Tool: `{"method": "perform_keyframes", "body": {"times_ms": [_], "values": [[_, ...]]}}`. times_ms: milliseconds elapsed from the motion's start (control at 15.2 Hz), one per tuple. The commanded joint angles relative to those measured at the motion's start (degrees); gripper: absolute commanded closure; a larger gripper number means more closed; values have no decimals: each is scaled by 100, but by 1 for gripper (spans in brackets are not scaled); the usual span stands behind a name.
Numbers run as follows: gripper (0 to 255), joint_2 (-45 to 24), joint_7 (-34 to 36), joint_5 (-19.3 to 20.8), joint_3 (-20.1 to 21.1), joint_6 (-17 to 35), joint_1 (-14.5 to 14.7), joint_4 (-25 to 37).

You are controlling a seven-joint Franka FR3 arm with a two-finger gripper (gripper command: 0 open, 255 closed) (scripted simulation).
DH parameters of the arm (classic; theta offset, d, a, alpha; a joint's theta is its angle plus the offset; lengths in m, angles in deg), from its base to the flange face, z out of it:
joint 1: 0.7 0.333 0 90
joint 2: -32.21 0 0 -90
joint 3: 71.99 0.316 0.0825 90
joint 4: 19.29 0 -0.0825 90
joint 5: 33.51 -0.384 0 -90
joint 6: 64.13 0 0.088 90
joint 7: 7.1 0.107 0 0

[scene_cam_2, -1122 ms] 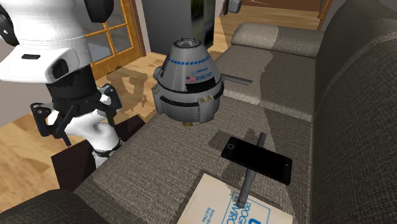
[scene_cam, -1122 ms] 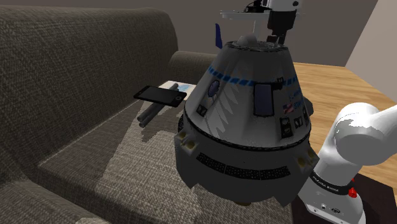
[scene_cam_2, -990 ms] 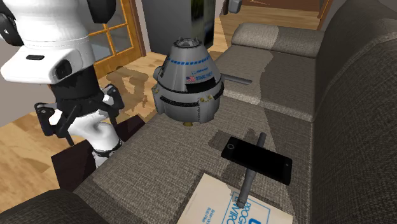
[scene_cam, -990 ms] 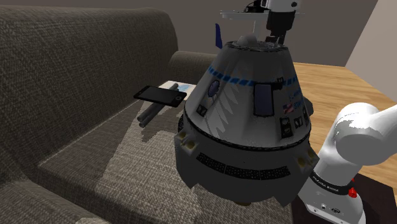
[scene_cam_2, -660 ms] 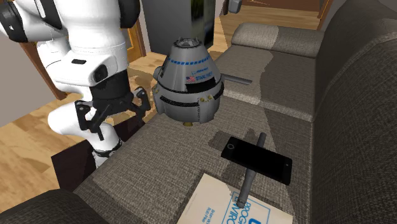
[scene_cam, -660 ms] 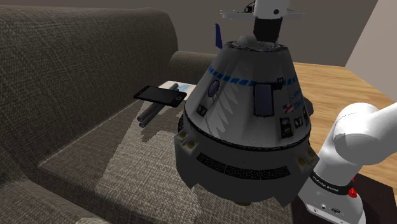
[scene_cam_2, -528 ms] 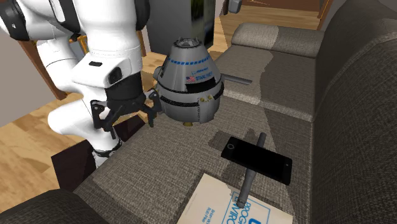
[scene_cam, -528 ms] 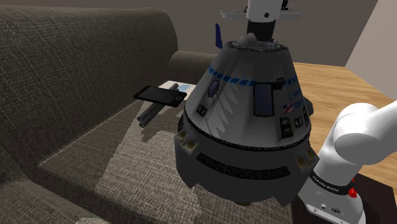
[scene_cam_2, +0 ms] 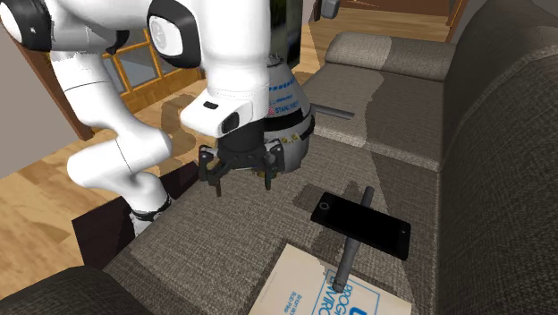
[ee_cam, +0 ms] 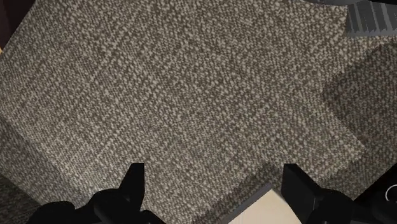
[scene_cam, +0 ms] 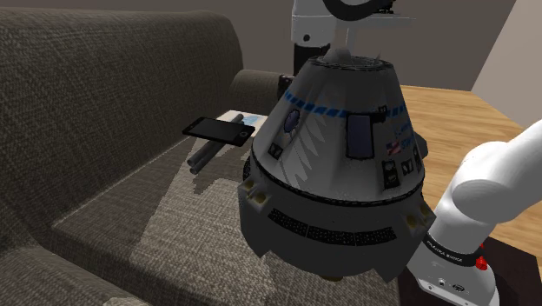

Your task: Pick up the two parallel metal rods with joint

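A grey-brown fabric sofa (scene_cam: pixel 104 104) takes up most of the scene, and its seat carries everything else. The white arm (scene_cam_2: pixel 232 72) bends from its stand beside the sofa and reaches over the seat cushion, its wrist pointing down in front of the capsule in the second exterior view.

A grey cone-shaped space capsule model (scene_cam: pixel 339 165) stands upright on the seat. It looms large in the shoulder view and is partly covered by the arm in the second exterior view.

A pale flat box (scene_cam_2: pixel 304 286) with blue print lies on the seat towards the second exterior view's bottom edge.

The jaws stand apart and hang above bare cushion fabric, between the capsule and the box. The wrist view has the weave between them and a pale corner of the box just beside one fingertip.

The two parallel dark grey rods (scene_cam: pixel 204 156) lie on the seat near the backrest, apart from the jaws, with one end resting on the box. A black phone (scene_cam_2: pixel 362 224) lies across them, tilted.
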Motion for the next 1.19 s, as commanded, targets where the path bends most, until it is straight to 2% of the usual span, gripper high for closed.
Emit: {"method": "perform_keyframes", "body": {"times_ms": [0, 264, 594, 792, 990, 1122], "values": [[0, -402, 674, 9, 282, 161, -135, 266], [0, -1294, 1975, 235, 798, 409, -382, 902], [0, -2595, 3657, 880, 1273, 539, -522, 1916], [0, -3433, 4625, 1385, 1377, 484, -418, 2648], [0, -4255, 5478, 1865, 1311, 333, -163, 3483], [0, -4347, 5576, 1912, 1268, 388, -115, 3511]]}}
